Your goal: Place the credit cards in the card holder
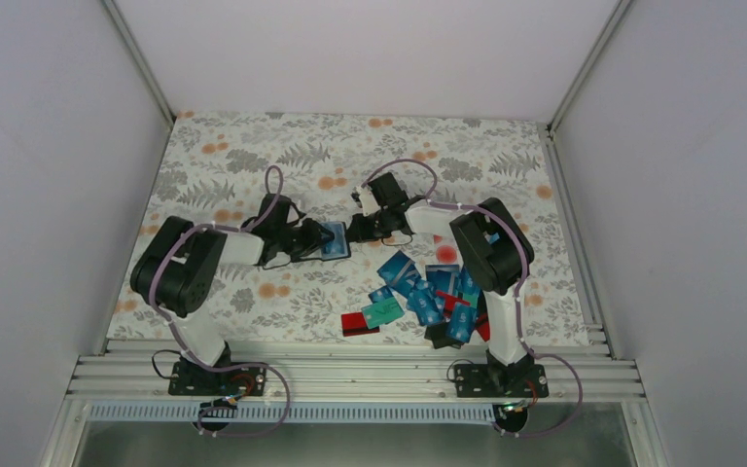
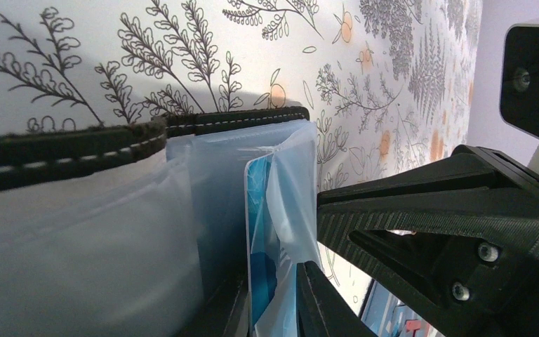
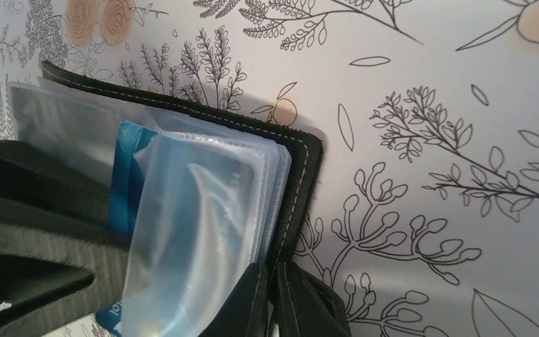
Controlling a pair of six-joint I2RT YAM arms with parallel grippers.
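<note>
The card holder (image 3: 302,175), black with white stitching, is open between both grippers over the flowered cloth, its clear sleeves fanned out. My right gripper (image 3: 272,277) is shut on its black cover edge. A blue credit card (image 2: 260,232) stands partly inside one sleeve; it also shows from the right wrist (image 3: 130,161). My left gripper (image 2: 272,288) stands slightly open around that card and a loose sleeve flap, with a gap at its right finger. In the top view both grippers, left (image 1: 319,240) and right (image 1: 358,232), meet at mid-table. More credit cards (image 1: 423,292) lie heaped near the right arm.
A red card (image 1: 355,324), a teal card (image 1: 382,311) and a black card (image 1: 440,336) lie at the pile's near edge. White walls and metal rails (image 1: 350,370) enclose the table. The right arm's black finger (image 2: 428,203) crowds the left wrist view.
</note>
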